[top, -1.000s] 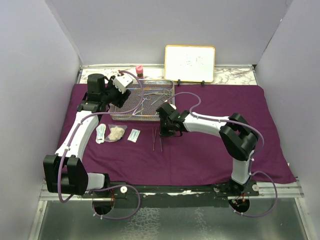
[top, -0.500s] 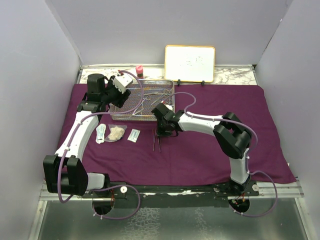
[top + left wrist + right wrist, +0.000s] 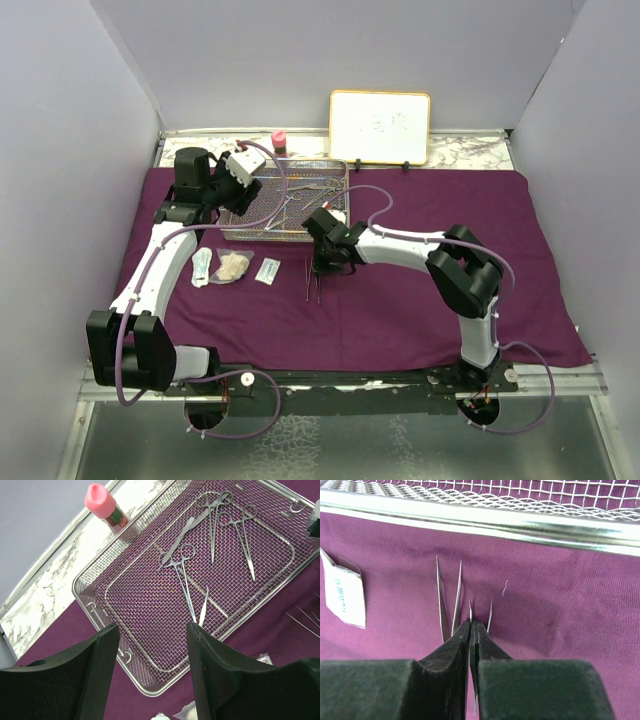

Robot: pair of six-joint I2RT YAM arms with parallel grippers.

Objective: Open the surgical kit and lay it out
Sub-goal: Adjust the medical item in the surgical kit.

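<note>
Our right claw point(image 3: 470, 624) is clenched, its black fingers point(image 3: 445, 655) pressed to a hairline gap on a pair of slim steel forceps point(image 3: 489, 614). The forceps' pointed tips splay just ahead of the claw, low over the large dark purple cloth wrap point(image 3: 400, 300). Just left of the fingers lies a second pair of forceps point(image 3: 440, 605), and further left a small white packet point(image 3: 342, 595). Straight ahead runs the bright rim of the rectangular silver wire-mesh tray point(image 3: 520, 525).

Our left claw point(image 3: 152, 630) stands released and holds nothing. It hangs above the tray's near corner, with ring-handled steel clamps point(image 3: 182, 575) lying loose on the mesh beyond it. Beyond the tray's far rim a small pink-capped bottle point(image 3: 102, 505) stands on a white marble-patterned strip point(image 3: 470, 147).

We see the cloth spread flat across nearly the whole table. Plain pale grey walls point(image 3: 300, 60) close the space on three sides, and a framed whiteboard point(image 3: 380, 125) leans at the back.
</note>
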